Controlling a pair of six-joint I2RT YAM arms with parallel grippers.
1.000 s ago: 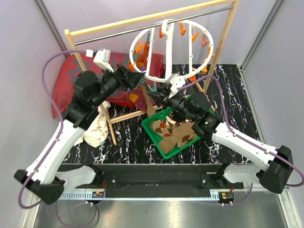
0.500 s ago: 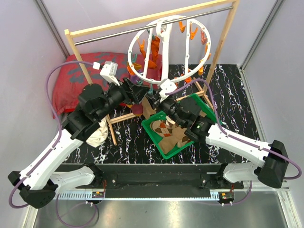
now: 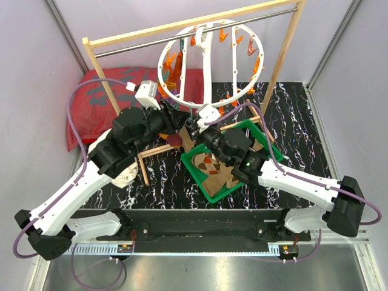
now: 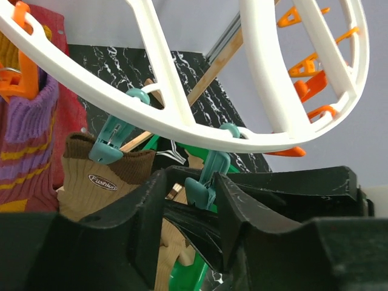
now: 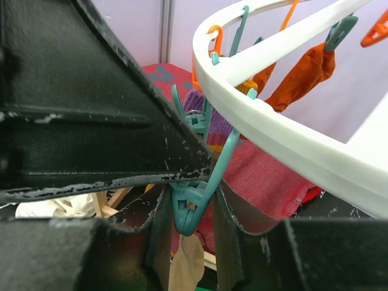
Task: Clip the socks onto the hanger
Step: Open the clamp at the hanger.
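Hanger rim (image 4: 182, 124) beside left hand (image 4: 191, 180); right hand (image 5: 190, 199)

Pairs white link shells (image 3: 66, 197) with bulky black joints (image 3: 130, 130), trails purple cables (image 3: 103, 80), carries white wrist cameras (image 3: 147, 94), shows scuffed black fingers (image 4: 145, 206).

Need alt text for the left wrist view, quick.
The left end effector straddles a teal clip hanging from the white hanger ring. Left of it, a second teal clip holds a tan sock, beside a purple striped sock on an orange clip.
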